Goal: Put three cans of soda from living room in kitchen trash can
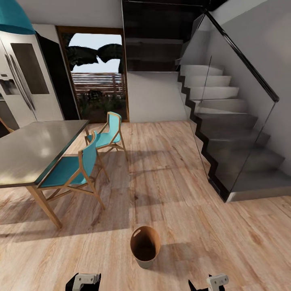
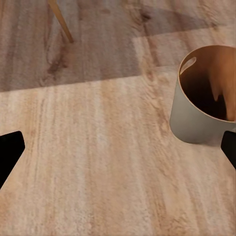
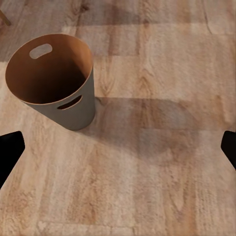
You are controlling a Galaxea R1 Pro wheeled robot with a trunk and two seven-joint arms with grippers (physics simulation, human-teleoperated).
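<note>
I see the pale grey round tapered bin with brown inside (image 1: pixel 145 247) upright on the light wood floor (image 1: pixel 226 242) between my left gripper (image 2: pixel 118 147) and right gripper (image 3: pixel 118 147), both with fingers spread and empty

Two teal chairs (image 1: pixel 87 159) stand tucked beside the grey dining table (image 1: pixel 32 151); behind the table, a steel fridge (image 1: pixel 24 81); well apart, a glass-railed staircase (image 1: pixel 226 121).
</note>
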